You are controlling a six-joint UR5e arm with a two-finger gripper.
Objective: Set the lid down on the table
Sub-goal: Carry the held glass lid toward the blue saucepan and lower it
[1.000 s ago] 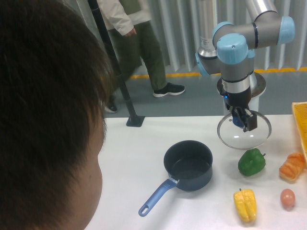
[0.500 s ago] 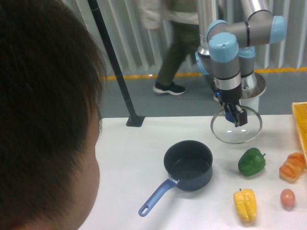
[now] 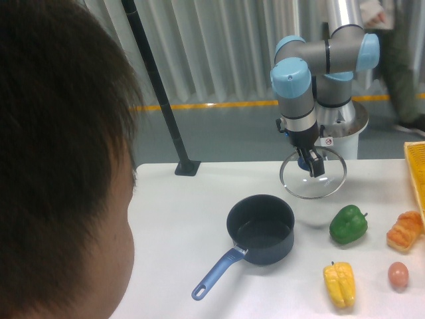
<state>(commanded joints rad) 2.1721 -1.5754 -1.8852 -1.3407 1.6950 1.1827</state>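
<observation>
Your fingers [image 3: 312,163] grip the lid [image 3: 313,177] by its knob, above the tabletop [image 3: 186,219] behind the pan [image 3: 260,228]. It's glass: stiff, slick, breakable. Lower it gently.

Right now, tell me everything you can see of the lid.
The lid is a round disc of clear glass with a thin silver metal rim and a small blue knob at its centre. The gripper is shut on that knob from above and nothing else visibly touches the lid. It sits roughly level, slightly tilted, well above the white table; its rim does not touch the tabletop. It lies behind the green pepper and beyond the open saucepan.
</observation>
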